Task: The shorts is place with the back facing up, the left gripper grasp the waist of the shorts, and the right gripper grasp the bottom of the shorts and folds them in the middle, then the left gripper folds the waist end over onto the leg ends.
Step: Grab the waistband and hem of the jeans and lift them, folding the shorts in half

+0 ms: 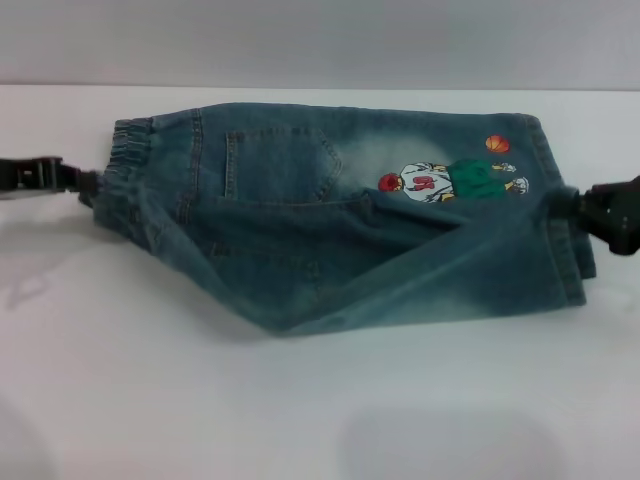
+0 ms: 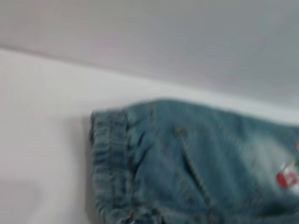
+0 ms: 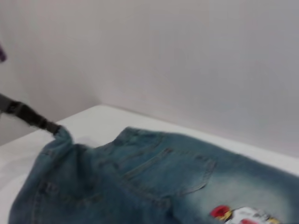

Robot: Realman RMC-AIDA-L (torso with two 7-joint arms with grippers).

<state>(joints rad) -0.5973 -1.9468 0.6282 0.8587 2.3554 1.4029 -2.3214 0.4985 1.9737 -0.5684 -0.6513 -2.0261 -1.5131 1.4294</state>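
The faded blue-green denim shorts (image 1: 330, 230) lie across the white table, back pocket (image 1: 280, 165) up, cartoon patch (image 1: 450, 180) near the right end. The near half is lifted and sags between both grippers. My left gripper (image 1: 90, 187) is at the left end, shut on the ruffled waist of the shorts (image 1: 130, 175). At the right end my right gripper (image 1: 562, 207) is shut on the bottom of the shorts (image 1: 560, 250) at the hem. The right wrist view shows the left gripper (image 3: 50, 125) pinching a raised peak of waist cloth (image 3: 63, 137). The left wrist view shows the waist band (image 2: 110, 163), the back pocket and the edge of the patch.
The white table (image 1: 300, 400) stretches in front of the shorts, toward me. A pale wall (image 1: 320, 40) rises just behind the far edge of the table, close to the shorts' far side.
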